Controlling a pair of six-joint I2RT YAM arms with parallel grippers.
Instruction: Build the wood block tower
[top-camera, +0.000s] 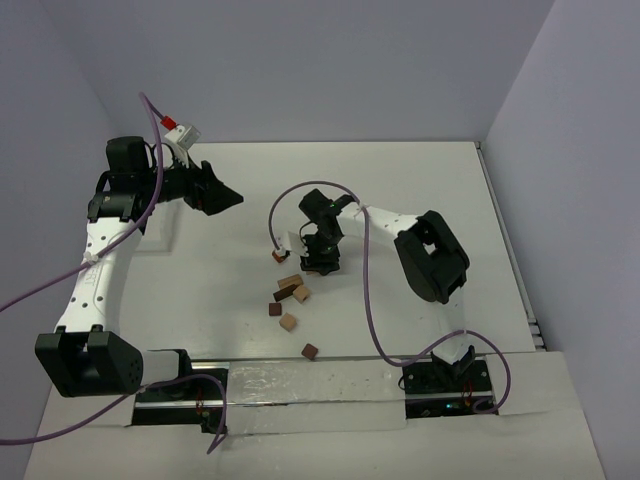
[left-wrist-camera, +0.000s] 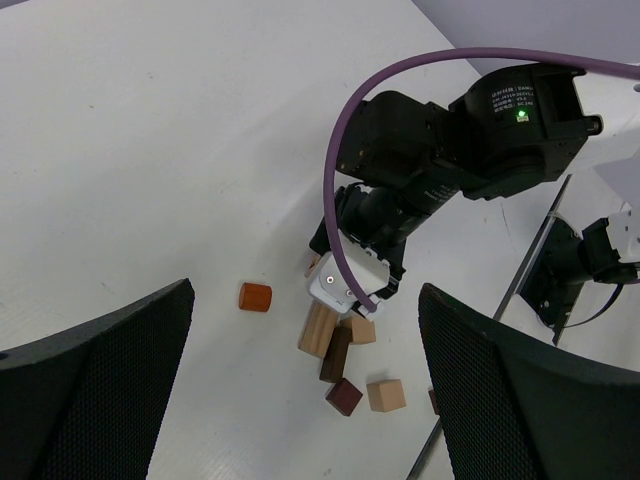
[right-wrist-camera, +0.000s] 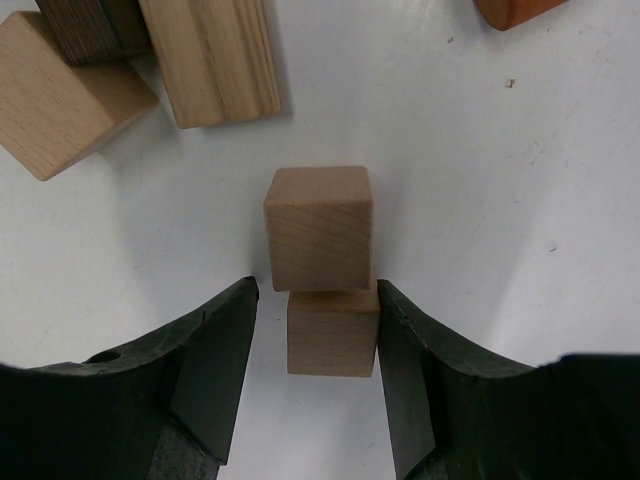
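In the right wrist view, two pale tan cubes form a short tower (right-wrist-camera: 320, 240), one on the other, slightly offset. My right gripper (right-wrist-camera: 315, 340) straddles it, open: the right finger (right-wrist-camera: 405, 360) is at the cube's side and a gap shows beside the left finger. In the top view this gripper (top-camera: 320, 262) points down mid-table and hides the tower. Loose wood blocks lie just beside it: a tan bar (right-wrist-camera: 210, 55), a tan cube (right-wrist-camera: 60, 95), a dark bar (right-wrist-camera: 90, 25). My left gripper (top-camera: 222, 197) hangs wide open and empty, far to the left.
Other loose blocks lie near the table's middle: a reddish piece (top-camera: 278, 256), a dark cube (top-camera: 275, 310) and a tan cube (top-camera: 289, 322); a dark brown one (top-camera: 310, 351) lies at the table's edge. The left wrist view shows an orange cylinder (left-wrist-camera: 255, 296), a dark red cube (left-wrist-camera: 344, 396) and a tan cube (left-wrist-camera: 386, 394).
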